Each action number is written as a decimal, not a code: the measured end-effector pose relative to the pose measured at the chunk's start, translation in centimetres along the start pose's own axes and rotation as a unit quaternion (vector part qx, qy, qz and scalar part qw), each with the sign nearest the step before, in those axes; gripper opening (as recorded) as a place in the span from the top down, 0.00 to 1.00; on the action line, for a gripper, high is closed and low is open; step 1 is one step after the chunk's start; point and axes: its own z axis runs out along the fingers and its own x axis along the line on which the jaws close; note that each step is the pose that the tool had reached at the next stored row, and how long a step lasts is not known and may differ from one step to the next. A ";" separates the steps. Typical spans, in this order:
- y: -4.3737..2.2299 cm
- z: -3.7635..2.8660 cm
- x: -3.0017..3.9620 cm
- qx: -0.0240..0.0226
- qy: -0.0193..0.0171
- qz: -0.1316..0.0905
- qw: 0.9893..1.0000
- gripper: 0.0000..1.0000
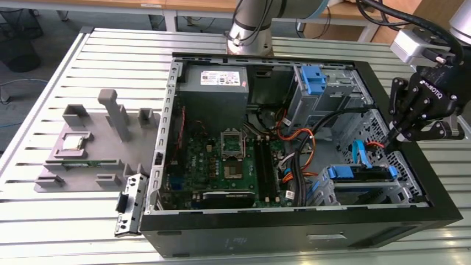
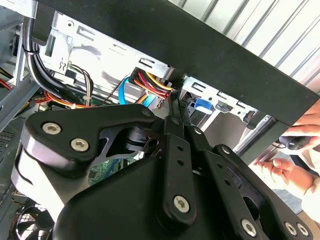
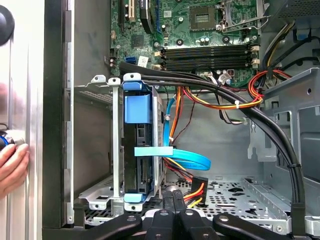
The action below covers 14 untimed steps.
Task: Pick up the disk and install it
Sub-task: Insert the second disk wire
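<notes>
The gripper (image 1: 412, 134) hangs over the edge of the open computer case (image 1: 243, 234) on the exterior view's right, its fingers (image 3: 172, 202) pressed together and holding nothing. The disk (image 1: 358, 173), in its blue carrier frame, sits seated in the drive cage (image 1: 401, 190) inside the case, just below the gripper. In the first wrist view the disk (image 3: 140, 150) stands in the cage with a blue data cable (image 3: 187, 159) beside it. A person's hand (image 3: 12, 165) rests outside the case wall.
</notes>
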 end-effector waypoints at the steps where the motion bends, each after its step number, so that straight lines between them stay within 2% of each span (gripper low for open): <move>1: 0.00 0.00 0.00 0.000 0.000 0.000 1.000 0.89; 14: -0.01 0.14 0.02 0.000 0.000 0.000 1.000 0.89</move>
